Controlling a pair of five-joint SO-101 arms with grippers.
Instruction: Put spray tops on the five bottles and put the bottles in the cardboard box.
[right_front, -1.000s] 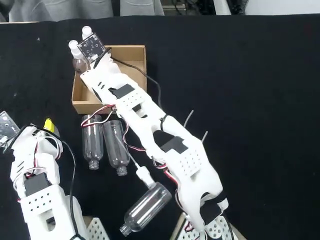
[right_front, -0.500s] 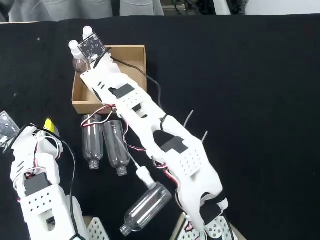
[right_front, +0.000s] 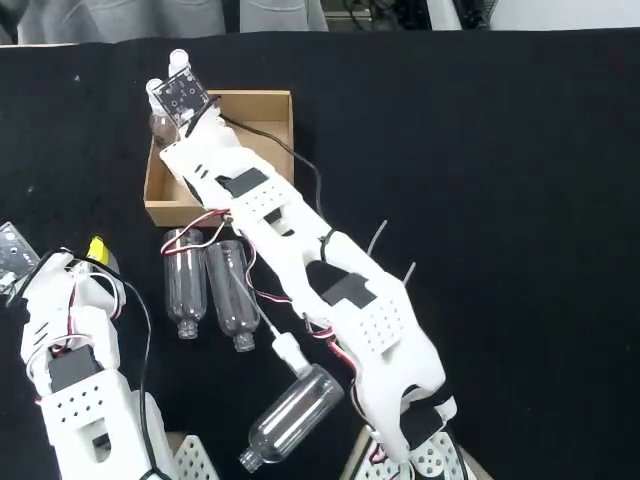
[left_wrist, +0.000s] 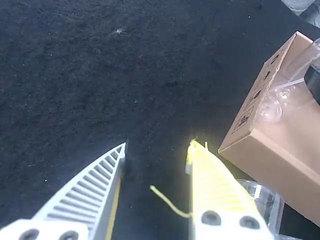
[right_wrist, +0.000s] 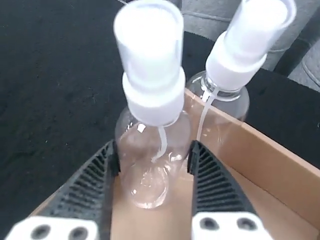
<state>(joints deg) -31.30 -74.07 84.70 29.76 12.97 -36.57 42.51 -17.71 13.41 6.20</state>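
Where my right hand (right_wrist: 152, 150) sits: at a far corner of the cardboard box (right_wrist: 280, 167), its fingers opening around a capped bottle (right_wrist: 149, 95) that stands upright inside.
Second capped bottle (right_wrist: 227, 75): upright just beside the first; I cannot tell whether it is inside the box.
Left hand (left_wrist: 157, 147): fingers spread with nothing between them, over the black worktop (left_wrist: 75, 75) near the box.
Bare bottles: two (right_front: 183, 285) (right_front: 230, 290) lie side by side in front of the box, and a third (right_front: 295, 415) lies nearer the arm bases.

Two upright bottles (right_wrist: 150, 150) in cardboard box (right_front: 268, 118); three lying bottles (right_front: 184, 285) before it.
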